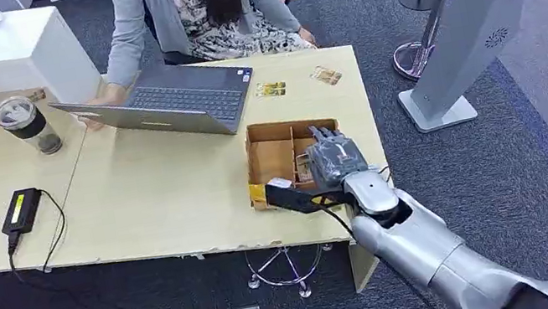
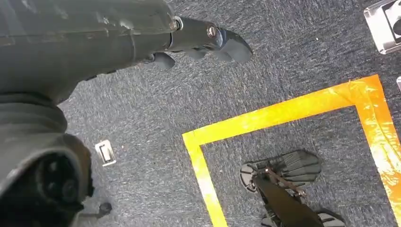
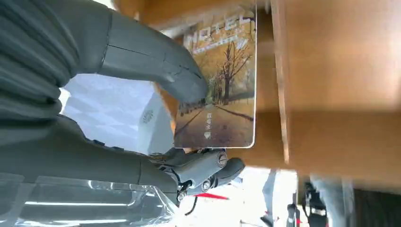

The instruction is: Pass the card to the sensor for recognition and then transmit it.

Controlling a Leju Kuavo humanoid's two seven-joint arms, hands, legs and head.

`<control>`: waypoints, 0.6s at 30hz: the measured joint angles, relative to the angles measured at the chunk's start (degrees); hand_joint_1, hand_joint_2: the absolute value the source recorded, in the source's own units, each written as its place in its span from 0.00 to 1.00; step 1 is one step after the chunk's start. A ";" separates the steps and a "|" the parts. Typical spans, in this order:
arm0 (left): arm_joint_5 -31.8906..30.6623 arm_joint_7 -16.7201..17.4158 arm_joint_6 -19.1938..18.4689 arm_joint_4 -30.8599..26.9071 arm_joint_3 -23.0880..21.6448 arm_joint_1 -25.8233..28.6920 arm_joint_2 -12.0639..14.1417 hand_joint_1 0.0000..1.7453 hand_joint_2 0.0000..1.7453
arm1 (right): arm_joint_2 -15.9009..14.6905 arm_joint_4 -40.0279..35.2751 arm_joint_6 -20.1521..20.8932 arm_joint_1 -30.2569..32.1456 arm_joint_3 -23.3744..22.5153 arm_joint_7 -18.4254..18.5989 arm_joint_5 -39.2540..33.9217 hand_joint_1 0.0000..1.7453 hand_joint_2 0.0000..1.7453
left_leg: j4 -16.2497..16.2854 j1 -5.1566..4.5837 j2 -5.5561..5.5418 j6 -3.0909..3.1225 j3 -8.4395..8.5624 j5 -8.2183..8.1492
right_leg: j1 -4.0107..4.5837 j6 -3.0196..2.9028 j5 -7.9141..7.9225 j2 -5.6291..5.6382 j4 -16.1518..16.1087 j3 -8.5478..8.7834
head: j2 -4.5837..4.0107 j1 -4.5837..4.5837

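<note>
The right hand (image 1: 337, 159) sits inside the cardboard box (image 1: 267, 134), hemmed by its walls and divider, with bare table (image 1: 160, 200) to its left and the laptop (image 1: 176, 99) farther back.

My left hand (image 2: 142, 38) hangs over grey carpet (image 2: 156, 104), fingers apart, holding nothing; yellow tape (image 2: 265, 118) marks a corner.

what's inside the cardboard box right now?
The box has a divider; the left compartment looks bare. The right robot hand reaches into the right compartment and, in the wrist view, its thumb presses on a card. Whatever lies beneath the hand is covered.
</note>
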 joint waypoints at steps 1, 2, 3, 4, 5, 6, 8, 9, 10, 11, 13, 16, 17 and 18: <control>-0.07 0.00 0.04 0.00 0.00 0.02 0.02 0.00 0.00 | -0.17 -0.39 -0.50 -0.72 -0.37 -0.37 0.00 1.00 1.00 | 0.00 0.00 0.00 0.00 0.00 0.00 | 0.00 0.00 0.00 0.00 0.00 -0.01 | 0.00 0.00; -0.15 0.00 0.13 0.00 0.00 0.03 0.04 0.00 0.00 | -0.44 -0.63 -1.18 -1.63 -0.65 -0.77 0.04 1.00 1.00 | 0.00 0.00 0.02 0.00 0.00 0.00 | 0.00 0.00 0.01 0.03 0.00 0.00 | 0.00 0.00; -0.24 0.00 0.15 0.00 0.00 0.03 0.09 0.00 0.00 | -0.57 -0.90 -1.90 -2.48 -0.92 -1.25 0.20 1.00 1.00 | 0.00 0.00 0.04 0.00 0.00 0.00 | 0.00 0.00 0.01 0.04 0.00 -0.01 | 0.00 0.00; -0.39 -0.07 0.20 0.00 0.00 0.03 0.09 0.00 0.00 | -0.72 -0.96 -2.71 -3.39 -1.42 -1.59 0.22 1.00 1.00 | 0.00 0.00 0.05 0.00 0.01 0.00 | 0.00 0.00 0.01 0.06 0.00 -0.01 | 0.00 0.00; -0.55 -0.22 0.28 0.00 0.00 0.03 0.11 0.00 0.00 | -0.85 -1.00 -3.24 -4.33 -1.75 -2.01 0.20 1.00 1.00 | 0.00 0.00 0.05 0.00 0.01 0.00 | 0.00 0.00 0.01 0.07 0.00 -0.01 | 0.00 0.00; -0.66 -0.42 0.33 0.00 0.00 0.03 0.11 0.00 0.00 | -1.01 -1.18 -3.92 -5.16 -2.03 -2.49 0.17 1.00 1.00 | 0.01 0.00 0.05 0.00 0.01 0.00 | 0.00 0.00 0.01 0.06 0.00 -0.01 | 0.00 0.00; -0.89 -0.72 0.39 0.00 0.00 0.03 0.11 0.00 0.00 | -1.44 -1.27 -5.54 -6.73 -2.75 -3.64 -0.26 1.00 1.00 | 0.01 0.00 0.05 0.00 0.01 0.00 | 0.00 0.00 0.01 0.06 0.00 -0.01 | 0.00 -0.02; -1.09 -0.90 0.46 0.00 0.00 0.03 0.11 0.00 0.00 | -1.55 -1.24 -6.34 -7.59 -3.06 -4.04 -0.50 1.00 1.00 | 0.01 0.00 0.05 0.00 0.00 0.00 | 0.00 0.00 0.01 0.06 0.00 -0.01 | 0.00 0.02; -1.18 -1.01 0.50 0.00 0.00 0.04 0.11 0.00 0.00 | -1.77 -1.22 -7.06 -8.30 -3.26 -4.48 -0.77 1.00 1.00 | 0.01 0.00 0.05 0.00 0.00 0.00 | 0.00 0.00 0.01 0.07 0.00 -0.02 | 0.00 0.00; -1.20 -1.07 0.55 0.00 0.00 0.03 0.11 0.00 0.00 | -1.92 -1.22 -7.59 -8.91 -3.52 -4.94 -0.83 1.00 1.00 | 0.01 0.00 0.05 0.00 0.01 0.00 | 0.00 0.00 0.01 0.07 0.00 -0.01 | 0.00 0.00; -1.29 -1.14 0.70 0.00 -0.02 0.03 0.11 0.00 0.00 | -2.05 -1.16 -8.09 -9.76 -3.87 -5.42 -0.92 1.00 1.00 | 0.01 0.00 0.06 0.00 0.00 0.00 | 0.00 0.00 0.01 0.09 0.00 -0.02 | 0.00 0.00; -1.33 -1.18 0.77 0.00 -0.02 0.02 0.11 0.00 0.00 | -2.10 -0.83 -8.24 -10.25 -3.93 -5.55 -1.01 1.00 1.00 | 0.00 0.00 0.06 0.00 -0.01 0.00 | 0.00 0.00 0.01 0.08 0.00 -0.02 | 0.00 0.00; -1.33 -1.18 0.77 0.00 -0.02 0.02 0.11 0.00 0.00 | -2.10 -0.70 -8.44 -10.40 -3.98 -5.55 -1.01 1.00 1.00 | 0.00 0.00 0.05 0.00 -0.02 0.00 | 0.00 0.00 0.01 0.08 0.00 -0.02 | 0.00 0.00; -1.36 -1.18 0.76 0.00 -0.02 0.02 0.11 0.00 0.00 | -2.10 -0.57 -8.90 -10.60 -3.98 -5.66 -1.03 1.00 1.00 | 0.00 0.00 0.05 0.00 -0.03 0.00 | 0.00 0.00 0.01 0.08 0.00 -0.02 | 0.00 0.00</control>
